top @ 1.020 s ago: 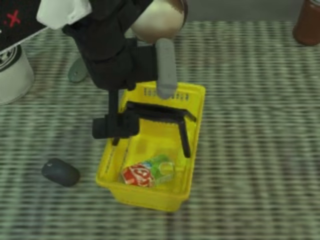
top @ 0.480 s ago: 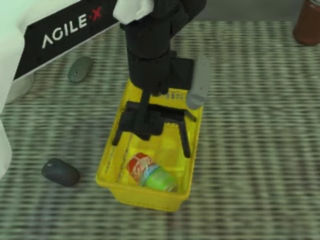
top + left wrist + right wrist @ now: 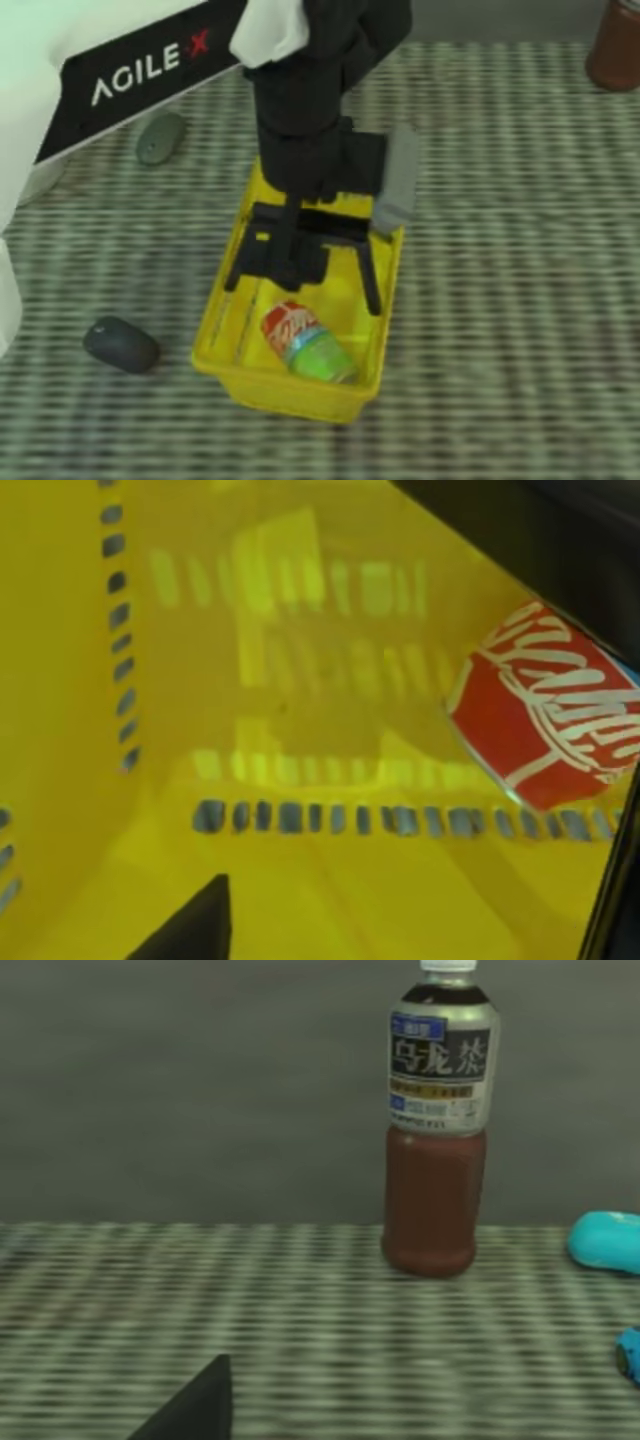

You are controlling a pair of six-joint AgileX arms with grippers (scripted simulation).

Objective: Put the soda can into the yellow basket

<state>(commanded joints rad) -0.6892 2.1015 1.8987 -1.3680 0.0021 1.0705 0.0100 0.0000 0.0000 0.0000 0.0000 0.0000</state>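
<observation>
Top view: the left gripper [image 3: 290, 262] hung over the far half of the yellow basket [image 3: 385, 330], its dark body covering part of the black handle [image 3: 368, 270]. The soda can [image 3: 305, 342] lay on its side on the basket floor, just nearer than the gripper and apart from it, red end toward the gripper and green end toward the near wall. The gripper held nothing; whether its fingers stood spread or closed could not be told from above. A dark mouse [image 3: 121, 345] lay on the table to the left of the gripper, outside the basket, and a grey-green mouse [image 3: 159, 137] lay beyond it near the arm. Left wrist view: the camera looked into the basket interior [image 3: 300, 730], with the slotted wall ahead and the red, white-lettered end of the can [image 3: 550, 720] off to one side of the gripper, not between its fingers; one dark fingertip [image 3: 195, 930] showed at the frame edge. Right wrist view: the right gripper [image 3: 195, 1408] was parked away from the work, facing a tea bottle [image 3: 437, 1120] and a blue object [image 3: 608, 1240] on the table. Assessment: the can appeared delivered. The remaining step, in my judgement, is to lift straight up, clearing the handle and rim so the basket is not dragged.
</observation>
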